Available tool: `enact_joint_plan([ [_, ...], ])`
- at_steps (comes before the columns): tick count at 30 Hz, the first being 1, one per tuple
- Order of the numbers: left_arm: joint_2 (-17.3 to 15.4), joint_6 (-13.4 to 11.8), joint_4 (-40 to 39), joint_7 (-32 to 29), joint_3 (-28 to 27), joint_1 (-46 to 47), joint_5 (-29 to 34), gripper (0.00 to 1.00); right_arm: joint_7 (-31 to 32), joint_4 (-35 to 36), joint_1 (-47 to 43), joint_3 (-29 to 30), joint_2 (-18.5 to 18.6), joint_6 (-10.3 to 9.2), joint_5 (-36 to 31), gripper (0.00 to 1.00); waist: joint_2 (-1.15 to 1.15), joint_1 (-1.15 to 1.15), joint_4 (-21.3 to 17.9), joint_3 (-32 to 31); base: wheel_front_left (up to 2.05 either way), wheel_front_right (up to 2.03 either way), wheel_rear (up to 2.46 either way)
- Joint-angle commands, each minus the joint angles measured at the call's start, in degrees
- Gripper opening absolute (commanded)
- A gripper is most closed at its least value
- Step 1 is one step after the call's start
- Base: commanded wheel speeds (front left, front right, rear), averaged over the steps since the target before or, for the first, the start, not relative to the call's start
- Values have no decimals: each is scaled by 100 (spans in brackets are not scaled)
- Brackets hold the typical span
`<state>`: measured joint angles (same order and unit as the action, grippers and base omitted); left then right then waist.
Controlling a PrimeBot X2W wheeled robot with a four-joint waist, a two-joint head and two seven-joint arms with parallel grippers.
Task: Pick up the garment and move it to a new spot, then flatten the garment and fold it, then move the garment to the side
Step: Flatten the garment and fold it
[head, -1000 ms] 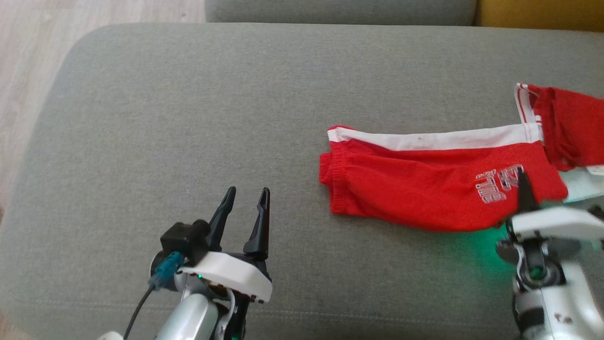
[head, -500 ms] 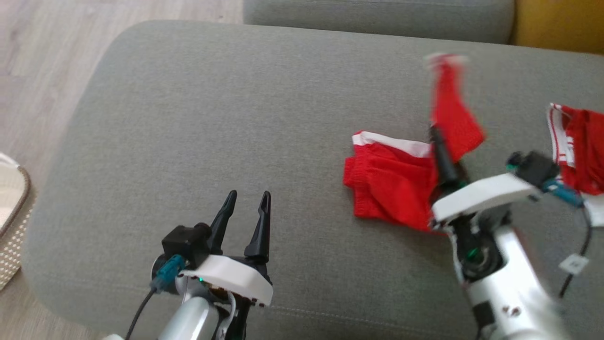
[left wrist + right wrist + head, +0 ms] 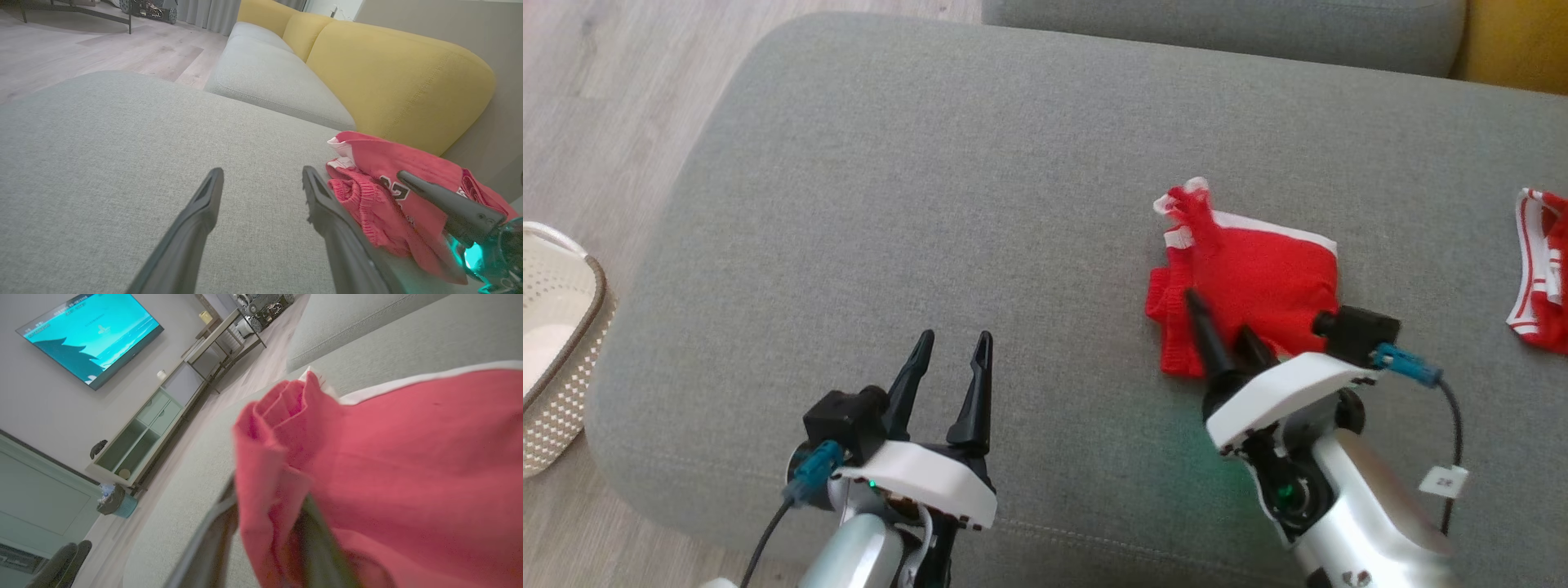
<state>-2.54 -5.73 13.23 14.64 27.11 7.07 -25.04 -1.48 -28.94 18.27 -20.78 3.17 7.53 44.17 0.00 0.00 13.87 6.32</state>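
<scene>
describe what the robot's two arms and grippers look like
Both the left gripper and right gripper have two long, tapering black fingers on a white shell, with a silvery forearm behind. Each carries a small black camera block with a teal plug and dark cable; the right cable bears a white tag.

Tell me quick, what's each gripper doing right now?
Left gripper: open, holding nothing.
Right gripper: fingers slightly apart with the red garment between them; grip cannot be told.

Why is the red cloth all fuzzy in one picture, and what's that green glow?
Right wrist view: the red garment lies too near the lens, so it blurs. Head view: a green light on the right arm tints the grey cushion. Left wrist view: mostly sharp.
</scene>
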Motion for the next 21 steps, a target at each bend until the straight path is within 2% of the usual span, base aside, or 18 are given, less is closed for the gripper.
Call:
enact_joint_plan([
  [1, -33, -41, -212, 36, -154, 103, -36, 100, -85, 164, 275, -215, -21, -4, -84, 100, 0, 0, 9, 27, 0, 0, 0],
  [7, -33, -46, -214, 36, -144, 110, -89, 100, -4, 32, 230, -624, -5, -4, -184, 100, 0, 0, 2, 31, 0, 0, 0],
  [14, -33, -60, -213, 36, -206, 102, -81, 100, 289, -561, 272, -797, 21, -4, -391, 100, 0, 0, -118, -36, 0, 0, 0],
  [21, -33, -6, -248, 36, -380, 45, -34, 100, -75, -171, 363, -668, 82, -4, -335, 100, 0, 0, -474, -206, 0, 0, 0],
])
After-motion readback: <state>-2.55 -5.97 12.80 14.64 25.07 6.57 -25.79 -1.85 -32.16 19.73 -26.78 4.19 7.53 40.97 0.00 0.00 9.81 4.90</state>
